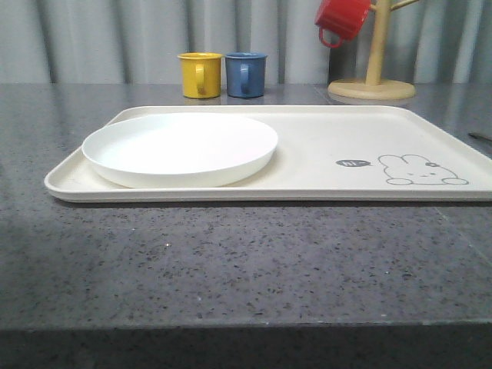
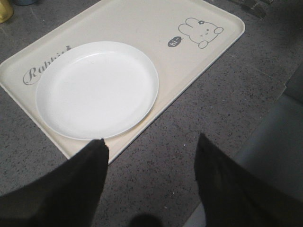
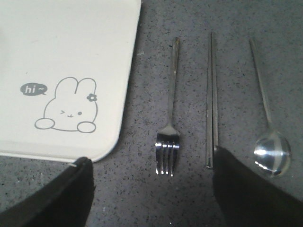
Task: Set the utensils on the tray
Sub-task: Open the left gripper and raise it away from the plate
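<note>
Three utensils: fork (image 3: 169,124), chopsticks (image 3: 212,101) and spoon (image 3: 268,124) lie side by side on the dark speckled counter (image 1: 231,261), off the tray, roughly parallel and apart from one another.
Order outward from the tray: fork nearest the rim, chopsticks in the middle, spoon farthest.
Chopsticks: the pair lies pressed together as one strip.
Tray (image 1: 323,142): cream, low raised rim, rounded corners, flat on the counter; the fork sits just beside its rabbit-end edge without touching.
Open room on tray: the half bearing the rabbit drawing is bare; a strip of counter separates rim and fork.
Tray contents: one round white plate (image 1: 181,147) on the other half, nothing in it.
Writing: grey script "Rabbit" by the plate, partly covered by it; a small dark bubble reading "hi~" beside the rabbit.
Right gripper (image 3: 151,189): fingers spread wide and holding nothing, above the counter near the fork tines and the tray corner.
Left gripper (image 2: 150,187): fingers parted, nothing between them, over the counter just off the tray's long edge by the plate.
Behind the tray: a yellow mug (image 1: 200,74) and a blue mug (image 1: 245,74) stand just beside each other; a red mug (image 1: 340,19) hangs on a wooden mug tree (image 1: 373,73).
</note>
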`<control>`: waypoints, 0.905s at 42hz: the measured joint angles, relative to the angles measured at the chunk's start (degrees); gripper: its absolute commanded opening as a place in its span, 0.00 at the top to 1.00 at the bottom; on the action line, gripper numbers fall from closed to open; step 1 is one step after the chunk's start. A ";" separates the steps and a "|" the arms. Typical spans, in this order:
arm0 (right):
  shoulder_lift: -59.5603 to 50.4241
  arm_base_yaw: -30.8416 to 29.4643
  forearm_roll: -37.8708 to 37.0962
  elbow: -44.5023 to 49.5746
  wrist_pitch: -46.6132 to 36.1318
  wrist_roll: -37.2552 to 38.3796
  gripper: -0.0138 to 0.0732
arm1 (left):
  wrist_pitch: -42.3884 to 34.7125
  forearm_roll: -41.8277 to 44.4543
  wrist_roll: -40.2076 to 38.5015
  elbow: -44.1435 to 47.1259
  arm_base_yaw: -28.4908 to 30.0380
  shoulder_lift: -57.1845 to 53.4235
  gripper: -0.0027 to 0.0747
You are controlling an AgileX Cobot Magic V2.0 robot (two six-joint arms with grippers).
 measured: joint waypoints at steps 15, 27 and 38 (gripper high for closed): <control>0.00 0.00 0.00 0.00 0.64 0.00 0.21 | 0.10 0.00 -0.27 2.46 0.00 -8.51 0.44; 4.73 0.00 0.00 -7.61 11.69 0.00 0.21 | 0.10 0.00 -0.27 2.69 0.00 -8.51 0.44; 19.87 0.00 -1.28 -17.67 21.66 0.00 0.21 | 0.10 0.00 -0.27 2.69 0.00 -8.51 0.44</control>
